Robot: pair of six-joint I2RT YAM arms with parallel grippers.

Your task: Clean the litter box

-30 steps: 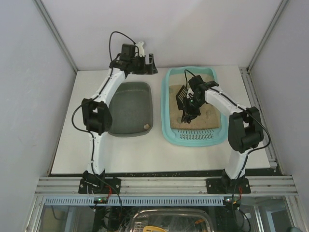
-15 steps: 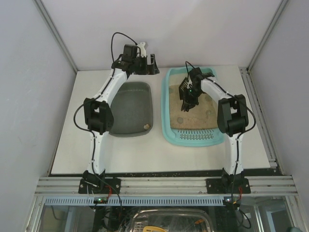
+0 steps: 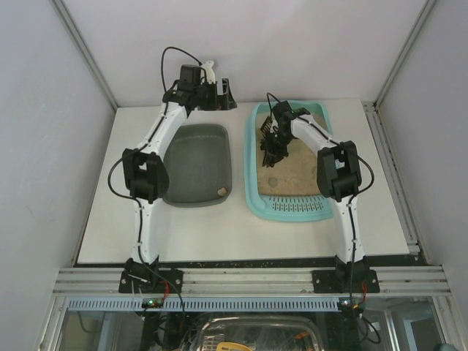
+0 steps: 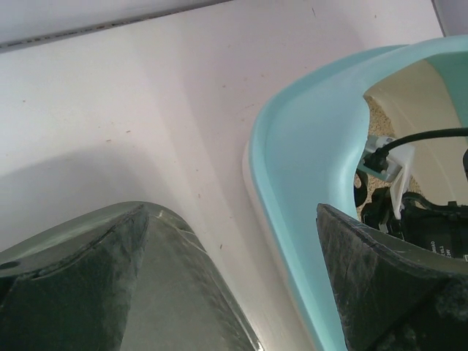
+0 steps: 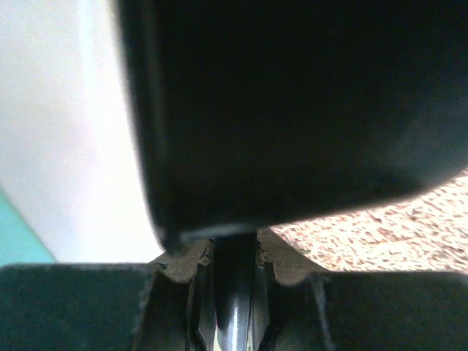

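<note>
The light-turquoise litter box (image 3: 252, 164) lies on the right half of the table, with beige litter (image 3: 300, 172) and a slotted near end (image 3: 296, 207). My right gripper (image 3: 281, 130) is shut on the handle of a black slotted scoop (image 3: 270, 146), held over the litter at the box's far left corner. In the right wrist view the scoop (image 5: 292, 102) fills the top, its handle sits between the jaws of my right gripper (image 5: 234, 292), and litter (image 5: 395, 227) shows below. My left gripper (image 3: 225, 95) is open and empty at the table's far edge. Its view (image 4: 234, 292) shows the box rim (image 4: 307, 168).
A dark grey tray (image 3: 197, 157) lies left of the litter box, with a small pale lump (image 3: 221, 191) in its near right corner; its rim shows in the left wrist view (image 4: 183, 292). A small dark spot (image 3: 272, 181) marks the litter. White walls enclose the table.
My right gripper has carried the scoop from the middle of the litter box to its far left corner. My left gripper has shifted slightly farther back.
</note>
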